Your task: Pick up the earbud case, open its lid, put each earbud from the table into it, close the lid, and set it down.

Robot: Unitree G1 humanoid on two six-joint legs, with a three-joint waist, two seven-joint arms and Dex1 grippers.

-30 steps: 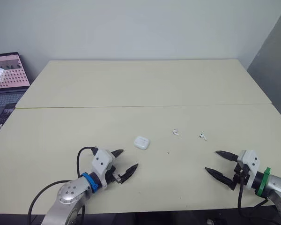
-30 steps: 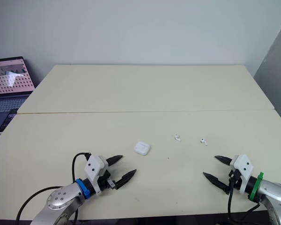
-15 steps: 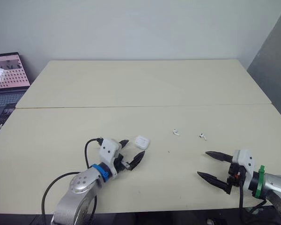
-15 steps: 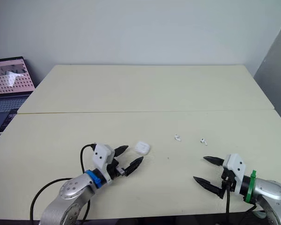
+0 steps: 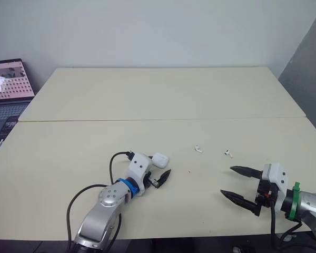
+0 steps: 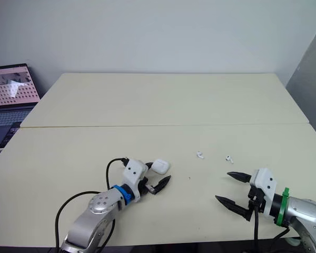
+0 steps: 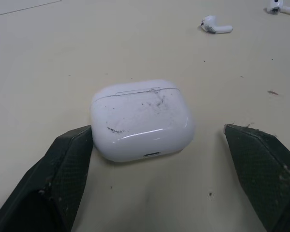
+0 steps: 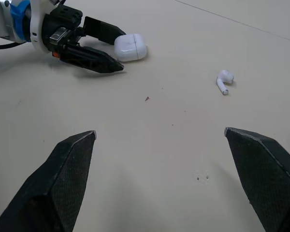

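The left tool (image 7: 157,131), spread open, straddles the closed earbud case (image 7: 141,118) on the worktop (image 7: 48,58), one finger touching its side and the other apart, so an uneven squeeze could squirt the slick, rounded case free.

Table (image 5: 163,95) mostly bare, wide free room, laptop (image 5: 8,87) beyond left edge

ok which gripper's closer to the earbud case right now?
Left. The left gripper is open around the earbud case, one finger right at its side. The right gripper, also open, sits well off to its right.
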